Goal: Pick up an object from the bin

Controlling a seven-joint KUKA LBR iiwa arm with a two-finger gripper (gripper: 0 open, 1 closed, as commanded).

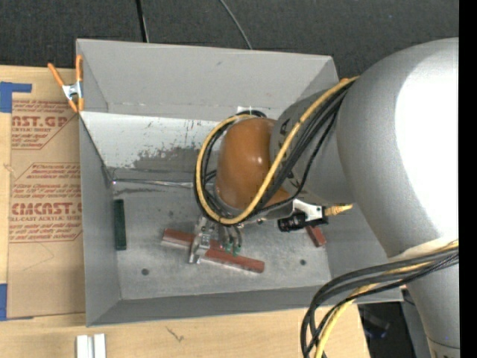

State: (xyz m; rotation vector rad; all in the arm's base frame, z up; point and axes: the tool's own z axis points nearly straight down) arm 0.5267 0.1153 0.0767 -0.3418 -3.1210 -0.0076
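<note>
- Camera view, the count: a grey metal bin (pixel 201 84) holds three small loose things on its floor — one dark green bar and two reddish-brown sticks.
- The green bar (pixel 118 224) lies at the left of the floor, close to the left wall, its length running up and down the frame, well apart from everything else.
- The left stick (pixel 177 237) lies in the lower middle of the floor, tilted slightly down to the right; it runs up to the gripper.
- The same stick (pixel 237 262) runs on to the right beyond the gripper, on the same slant. Its middle sits under the gripper and is partly hidden.
- The right stick (pixel 317 235) shows at the lower right of the floor, partly covered by the arm.
- The gripper (pixel 215 243) is down at the floor in the lower middle of the frame — right over the middle of the left stick.
- How far open the gripper stands cannot be told, nor whether it grips the left stick.
- Above the gripper sit the arm's orange cover (pixel 242 162) and looped yellow and black cables (pixel 205 170); the arm (pixel 402 148) fills the right of the frame.
</note>
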